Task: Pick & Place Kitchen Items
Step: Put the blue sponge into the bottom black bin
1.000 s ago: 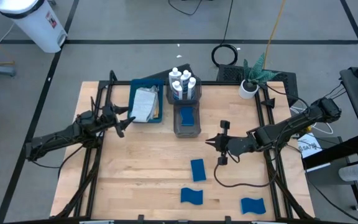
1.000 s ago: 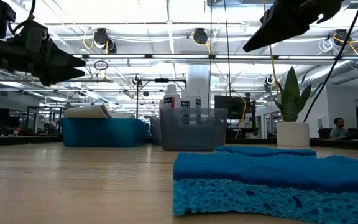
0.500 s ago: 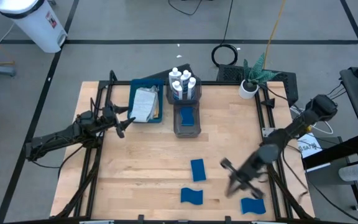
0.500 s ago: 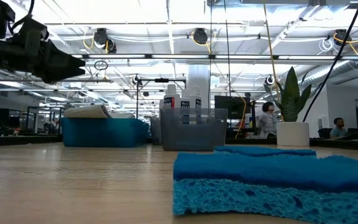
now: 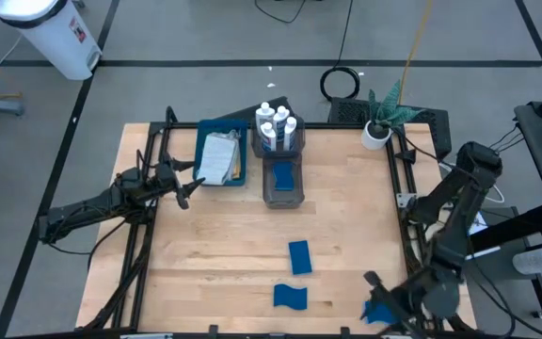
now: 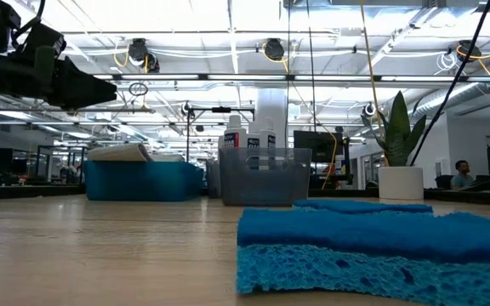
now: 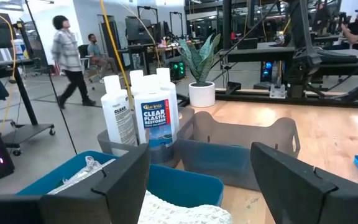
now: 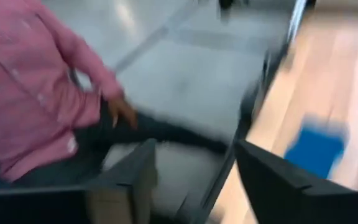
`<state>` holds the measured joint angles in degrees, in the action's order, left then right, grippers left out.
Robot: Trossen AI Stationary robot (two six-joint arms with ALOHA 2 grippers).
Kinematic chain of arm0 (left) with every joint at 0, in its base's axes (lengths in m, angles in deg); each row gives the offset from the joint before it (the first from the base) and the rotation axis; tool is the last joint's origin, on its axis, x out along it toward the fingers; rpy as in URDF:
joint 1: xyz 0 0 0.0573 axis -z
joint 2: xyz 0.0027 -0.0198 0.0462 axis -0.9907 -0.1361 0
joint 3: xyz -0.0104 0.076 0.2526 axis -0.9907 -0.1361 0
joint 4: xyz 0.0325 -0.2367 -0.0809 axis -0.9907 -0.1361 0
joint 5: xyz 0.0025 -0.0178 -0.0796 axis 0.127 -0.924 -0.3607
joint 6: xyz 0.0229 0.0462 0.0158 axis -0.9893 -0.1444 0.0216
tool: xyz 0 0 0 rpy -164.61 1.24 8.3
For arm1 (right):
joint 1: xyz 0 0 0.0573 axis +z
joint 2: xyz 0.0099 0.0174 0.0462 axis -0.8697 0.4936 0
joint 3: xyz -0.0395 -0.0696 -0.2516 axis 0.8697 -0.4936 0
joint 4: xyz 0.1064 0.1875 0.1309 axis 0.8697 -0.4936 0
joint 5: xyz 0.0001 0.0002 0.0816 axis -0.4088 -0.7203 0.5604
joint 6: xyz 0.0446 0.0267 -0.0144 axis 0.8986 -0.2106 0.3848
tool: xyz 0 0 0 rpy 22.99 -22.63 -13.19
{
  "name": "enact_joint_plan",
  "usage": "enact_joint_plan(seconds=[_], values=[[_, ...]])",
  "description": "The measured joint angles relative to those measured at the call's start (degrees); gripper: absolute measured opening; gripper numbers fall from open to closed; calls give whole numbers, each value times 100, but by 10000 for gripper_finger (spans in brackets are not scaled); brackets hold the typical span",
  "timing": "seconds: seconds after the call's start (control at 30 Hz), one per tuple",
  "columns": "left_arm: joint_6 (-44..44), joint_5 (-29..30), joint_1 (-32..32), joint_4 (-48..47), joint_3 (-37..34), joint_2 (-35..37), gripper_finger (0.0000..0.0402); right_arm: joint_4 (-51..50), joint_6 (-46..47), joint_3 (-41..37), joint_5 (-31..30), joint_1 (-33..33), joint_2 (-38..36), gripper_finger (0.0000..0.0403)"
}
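Three blue sponges lie flat on the table's near half: one (image 5: 298, 256), one (image 5: 290, 297), and one at the near right (image 5: 380, 313). My right gripper (image 5: 376, 292) hovers by that near-right sponge with its fingers apart (image 8: 197, 180) and nothing between them. White bottles (image 5: 278, 124) (image 7: 148, 112) stand in a grey bin. A light cloth (image 5: 218, 155) lies in the blue tray (image 5: 202, 141). My left gripper (image 5: 188, 188) (image 7: 201, 180) waits open beside the tray, above the table.
A second grey bin (image 5: 282, 196) holding a blue sponge sits in front of the bottle bin. A potted plant (image 5: 376, 127) stands at the far right corner. A person's pink sleeve and hand (image 8: 55, 93) show beyond the table's near right edge.
My right arm has swung fast from the middle of the table toward the near right corner and turned about; its gripper now points past the near-right sponge. It has left the low view. The sponges lie as before.
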<state>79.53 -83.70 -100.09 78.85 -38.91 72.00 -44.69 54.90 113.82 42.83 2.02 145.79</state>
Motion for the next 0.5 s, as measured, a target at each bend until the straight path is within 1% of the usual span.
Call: enact_joint_plan(seconds=[0.07, 0.13, 0.2, 0.27, 0.37, 0.5], values=[[0, 0, 0, 0, 0, 0, 283, -803, 1009, 183, 29, 260, 117, 226], [0, 0, 0, 2, 2, 0, 283, -1368, 1844, 202, 66, 499, 185, 254], [0, 2, 0, 0, 2, 0, 283, -1654, 2550, 85, 87, 717, 226, 272], [0, 2, 1, 2, 2, 0, 283, -1746, 3068, -137, 182, 864, 272, 282], [0, 2, 2, 2, 4, 0, 283, -1634, 3421, -546, 175, 1040, 405, 284], [1, 4, 4, 4, 7, 0, 283, -1385, 3447, -1130, 178, 1070, 694, 276]])
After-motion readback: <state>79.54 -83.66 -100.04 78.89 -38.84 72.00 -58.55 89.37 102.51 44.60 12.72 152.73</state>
